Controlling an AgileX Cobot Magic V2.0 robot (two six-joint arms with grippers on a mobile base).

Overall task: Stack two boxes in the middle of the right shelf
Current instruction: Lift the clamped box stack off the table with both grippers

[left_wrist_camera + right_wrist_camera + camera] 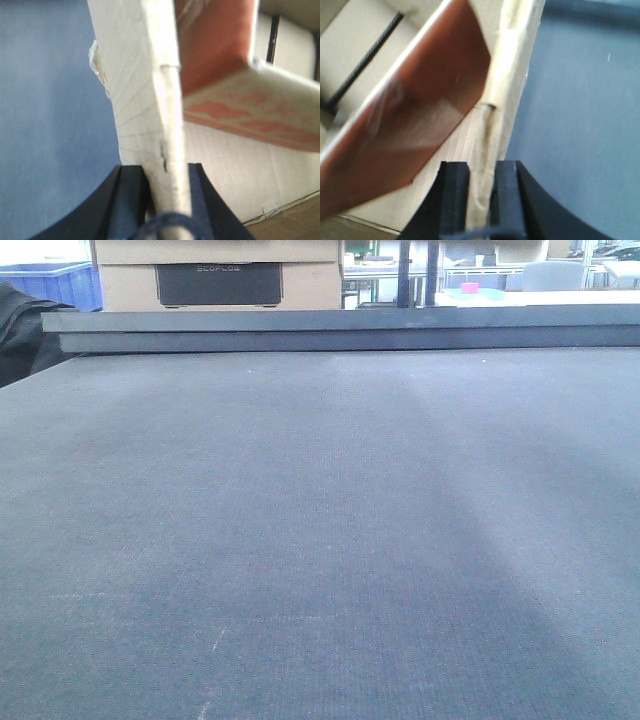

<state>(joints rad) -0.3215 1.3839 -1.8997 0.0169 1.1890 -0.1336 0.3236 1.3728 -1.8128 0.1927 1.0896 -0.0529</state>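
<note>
My left gripper is shut on the upright pale edge of a tan cardboard box, one black finger on each side of the wall. The box extends to its right, with a red-brown printed flap folded inward. My right gripper is shut on a creased wall of a cardboard box that extends to its left, with a red-brown flap. I cannot tell for sure whether both hold the same box. Neither gripper nor this box shows in the front view. The steel shelf is out of view.
A grey mat-covered table fills the front view, with a dark raised rail along its far edge. Behind it stand a tan carton with a black label, a blue bin and a dark cloth.
</note>
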